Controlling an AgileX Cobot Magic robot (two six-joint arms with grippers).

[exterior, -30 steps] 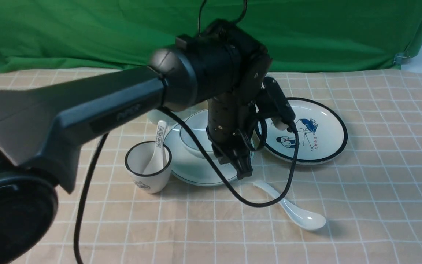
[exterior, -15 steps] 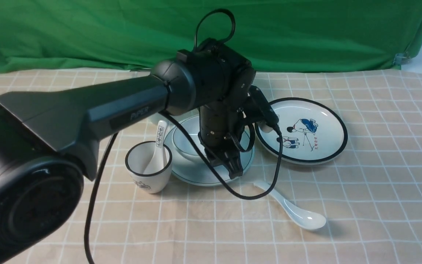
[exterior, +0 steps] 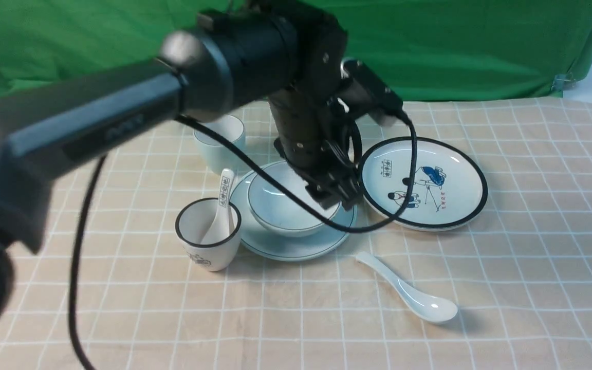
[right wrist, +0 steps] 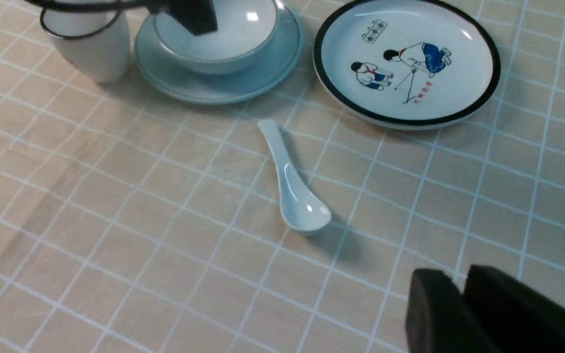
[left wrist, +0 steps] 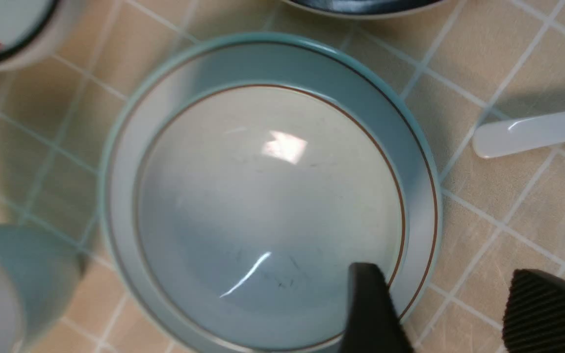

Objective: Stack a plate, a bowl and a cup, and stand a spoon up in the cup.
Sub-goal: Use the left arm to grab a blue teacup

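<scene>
The pale blue-grey bowl point(exterior: 288, 208) point(left wrist: 268, 211) sits inside the pale blue-green plate point(exterior: 296, 245) point(left wrist: 412, 147). My left gripper point(exterior: 339, 198) point(left wrist: 451, 294) hangs open just above the bowl's right rim, one finger over the bowl's inside and the other over the cloth, holding nothing. Behind and to the left stands the plain pale blue cup point(exterior: 221, 139) point(left wrist: 3, 289), upright. The plain white spoon point(exterior: 411, 295) point(right wrist: 292, 189) lies flat on the cloth, near and to the right. My right gripper point(right wrist: 459, 289) is shut and empty, high over the cloth on the near side of the spoon.
A white black-rimmed cup point(exterior: 207, 239) with a printed spoon point(exterior: 222, 205) in it stands touching the plate's left side. A black-rimmed cartoon plate point(exterior: 455, 205) lies right of the stack. A white black-rimmed dish point(left wrist: 3, 34) shows at the left wrist view's corner. Green backdrop point(exterior: 481, 46) behind.
My left gripper has opened, let go of the bowl's rim and lifted up and back. The bowl stays on the plate. The pale blue cup has come into view.
</scene>
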